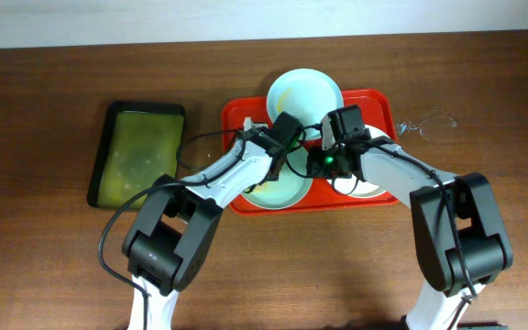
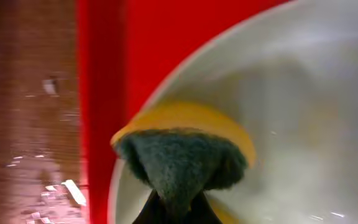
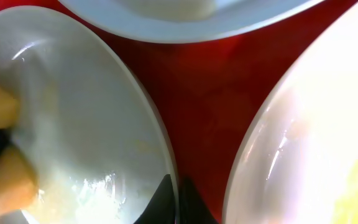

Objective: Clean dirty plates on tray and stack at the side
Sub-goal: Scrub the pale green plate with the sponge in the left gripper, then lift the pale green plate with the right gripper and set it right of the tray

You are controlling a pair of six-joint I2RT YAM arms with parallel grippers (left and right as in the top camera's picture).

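The red tray (image 1: pixel 388 103) holds three plates. A pale blue-green plate (image 1: pixel 304 92) lies at its back. A second pale plate (image 1: pixel 273 191) lies front left, and it also shows in the left wrist view (image 2: pixel 303 112) and the right wrist view (image 3: pixel 86 106). A cream-white plate (image 1: pixel 367 190) lies front right, mostly under my right arm. My left gripper (image 1: pixel 288 156) is shut on a yellow and green sponge (image 2: pixel 182 158) pressed on the front-left plate near its rim. My right gripper (image 3: pixel 176 200) is shut on that plate's rim.
A dark tray with an olive-green inside (image 1: pixel 140 151) lies left of the red tray. A thin clear scrap (image 1: pixel 424 122) lies on the table at the right. Small white scraps (image 2: pixel 73 190) lie on the wood beside the red tray's rim.
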